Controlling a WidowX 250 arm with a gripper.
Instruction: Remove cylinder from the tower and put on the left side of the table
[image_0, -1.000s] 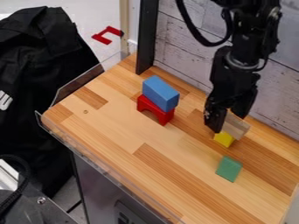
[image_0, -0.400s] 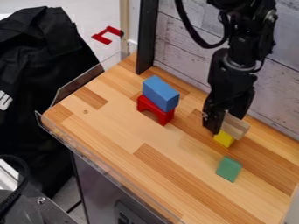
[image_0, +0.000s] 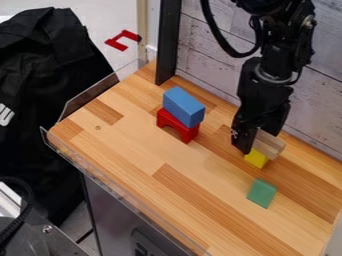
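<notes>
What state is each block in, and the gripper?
Blue block: stacked on red arch
Red arch: upright on table
Pale wooden block: above yellow block, partly hidden
Yellow block: on table
Green block: on table, alone
Gripper: lowered at pale wooden block

Smooth wood table (image_0: 127, 145), matt-black cloth (image_0: 50, 100).

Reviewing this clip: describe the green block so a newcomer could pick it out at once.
Start from the wooden table and look at its right half in the picture. The green block lies on the wood, lower in the view than the yellow block. Unlike the blue block and red arch, it is not stacked.
</notes>
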